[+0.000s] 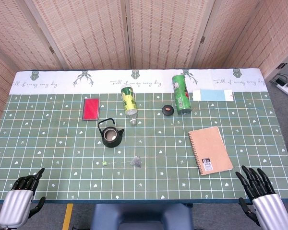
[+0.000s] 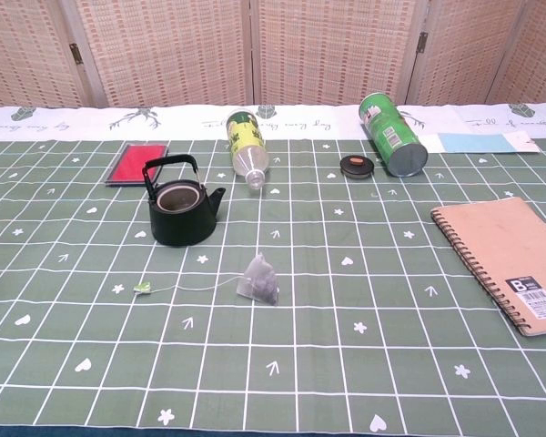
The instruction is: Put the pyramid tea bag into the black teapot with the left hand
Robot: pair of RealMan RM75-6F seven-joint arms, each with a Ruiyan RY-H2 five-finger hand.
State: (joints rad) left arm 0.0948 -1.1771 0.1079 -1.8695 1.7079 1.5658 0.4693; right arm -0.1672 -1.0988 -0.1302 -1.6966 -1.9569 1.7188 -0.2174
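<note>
The table (image 1: 48, 143) was covered by a green cloth printed with a white grid, small hearts, stars and arrows, and along its far edge ran a white band with deer heads and looping script. Behind it stood folding screens (image 1: 86, 28) of woven, reddish-tan panels in pale frames. At the right edge of the head view a grey floor showed, with a white power strip (image 1: 284, 86) lying on it.

The pyramid tea bag (image 2: 258, 280) lay on the cloth near the middle of the table, its string trailing left to a small green tag (image 2: 142, 287). The black teapot (image 2: 182, 205) stood upright just beyond and to the left of it, lid off, handle raised.

Farther back lay a red card (image 2: 134, 166), a tipped plastic bottle (image 2: 247, 148) with a yellow-green label, a small dark lid (image 2: 356, 166), a green canister (image 2: 393, 134) and a pale blue strip (image 2: 480, 142). A spiral notebook (image 2: 508, 259) lay at the right.

The left hand (image 1: 23, 191) and right hand (image 1: 259, 191) hovered at the near corners, fingers spread, holding nothing.
</note>
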